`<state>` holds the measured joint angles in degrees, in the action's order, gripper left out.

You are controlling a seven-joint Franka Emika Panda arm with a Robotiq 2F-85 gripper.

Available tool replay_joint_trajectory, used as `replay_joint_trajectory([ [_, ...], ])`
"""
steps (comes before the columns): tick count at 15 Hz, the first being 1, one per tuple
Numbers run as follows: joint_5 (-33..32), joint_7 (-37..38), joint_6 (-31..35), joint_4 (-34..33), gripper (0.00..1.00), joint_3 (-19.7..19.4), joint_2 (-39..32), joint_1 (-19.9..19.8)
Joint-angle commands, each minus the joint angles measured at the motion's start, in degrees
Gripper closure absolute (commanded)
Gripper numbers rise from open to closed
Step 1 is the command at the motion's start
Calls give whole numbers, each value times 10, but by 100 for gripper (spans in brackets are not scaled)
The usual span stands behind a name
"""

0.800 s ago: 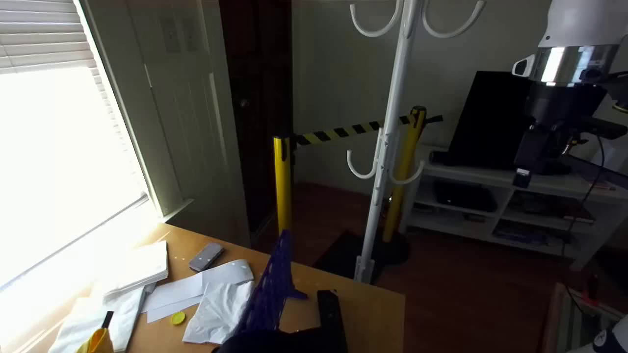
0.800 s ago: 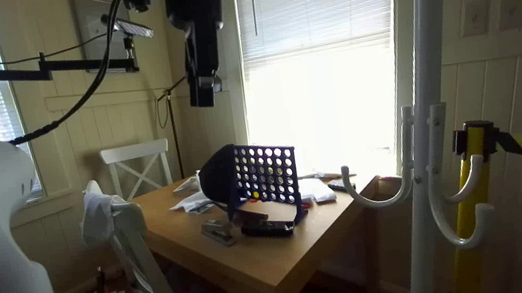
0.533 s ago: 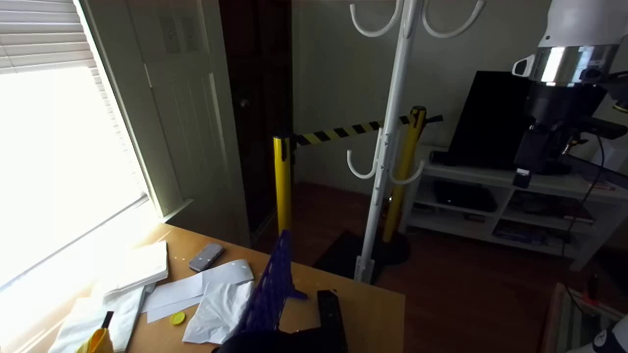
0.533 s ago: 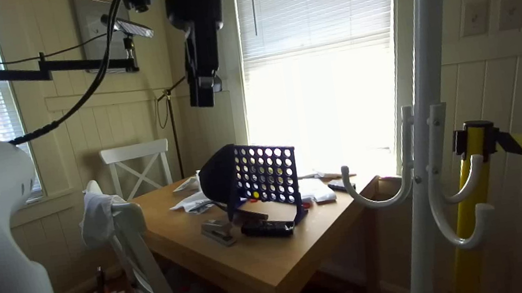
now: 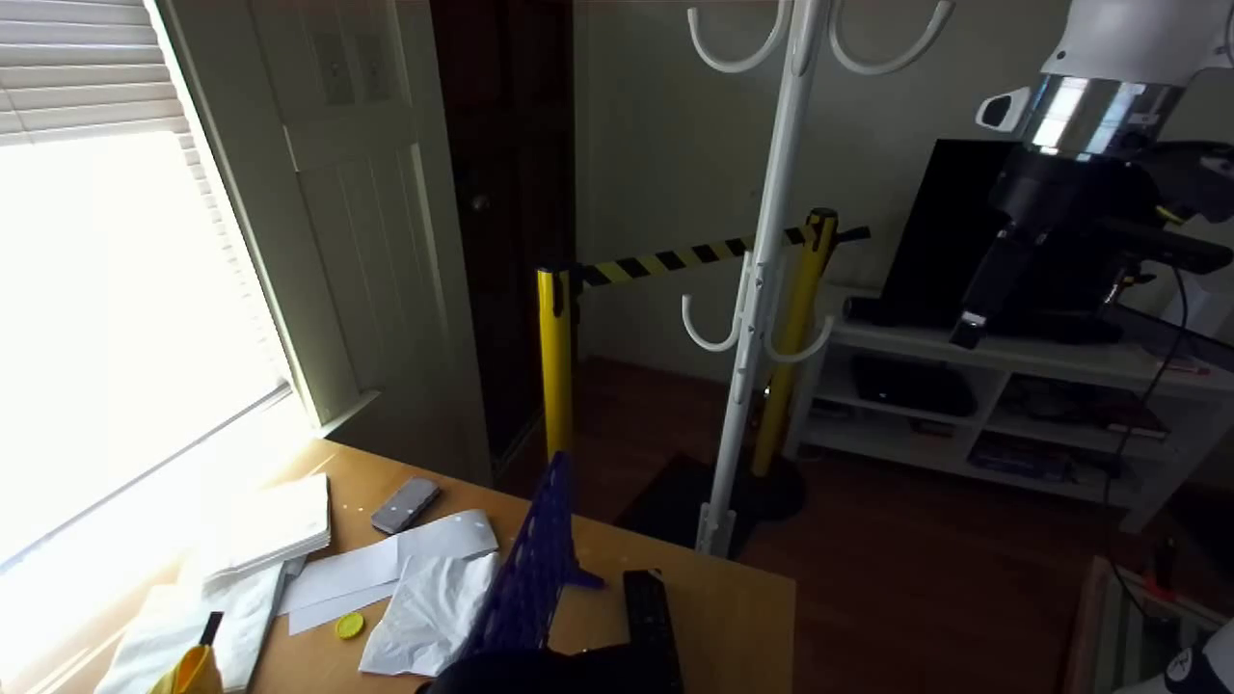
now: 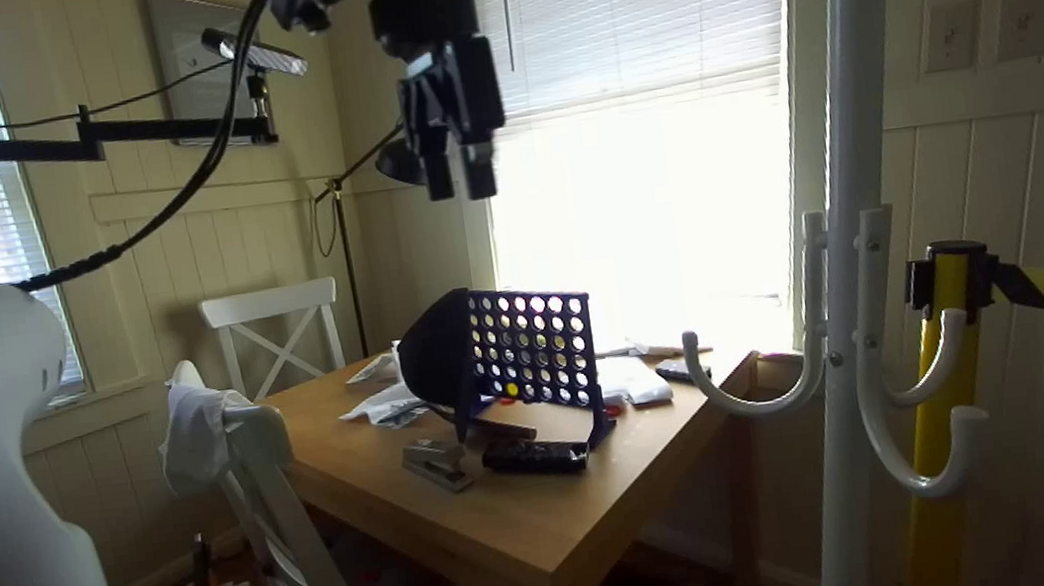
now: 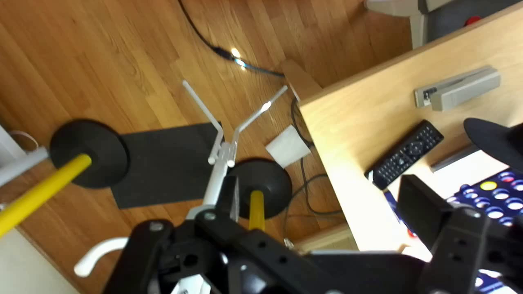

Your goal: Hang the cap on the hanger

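Note:
The black cap point(image 6: 432, 355) stands tilted on the table, leaning against the blue game grid. Only its dark edge point(image 5: 549, 675) shows at the bottom of an exterior view. Its black brim point(image 7: 490, 139) shows at the right edge of the wrist view. The white hanger point(image 5: 771, 231) stands beyond the table corner, with curved hooks at two heights. It also shows in an exterior view point(image 6: 840, 140) and from above in the wrist view point(image 7: 214, 183). My gripper point(image 6: 460, 180) is open and empty in the air, beyond the table edge. Its fingers are wide apart in the wrist view point(image 7: 322, 196).
The blue game grid point(image 6: 534, 347), a black remote point(image 6: 536, 457) and a grey stapler point(image 6: 437, 464) are on the table point(image 6: 552, 521). A white chair point(image 6: 280, 526) stands beside it. Yellow posts point(image 5: 555, 357) with striped tape stand near the hanger.
The arm has moved and the gripper has turned and tilted. It shifted left in an exterior view and slightly right in another. Both fingers now show apart. The cap and hanger have not moved.

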<state>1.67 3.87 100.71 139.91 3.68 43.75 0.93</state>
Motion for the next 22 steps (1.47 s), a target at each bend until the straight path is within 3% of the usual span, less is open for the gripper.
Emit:
replay_joint_trajectory([
  [1, -6, -58, 158, -7, 0, 2, -85, 27],
  [5, 42, -102, 361, -12, 0, -6, -179, 75],
  [6, 10, -75, 298, 3, 0, 1, -128, 51],
  [16, 12, -76, 310, 3, 0, 0, -135, 54],
  [18, 68, -154, 320, -2, 0, -27, -165, 106],
  [22, 146, -200, 359, 16, 0, 1, -223, 180],
])
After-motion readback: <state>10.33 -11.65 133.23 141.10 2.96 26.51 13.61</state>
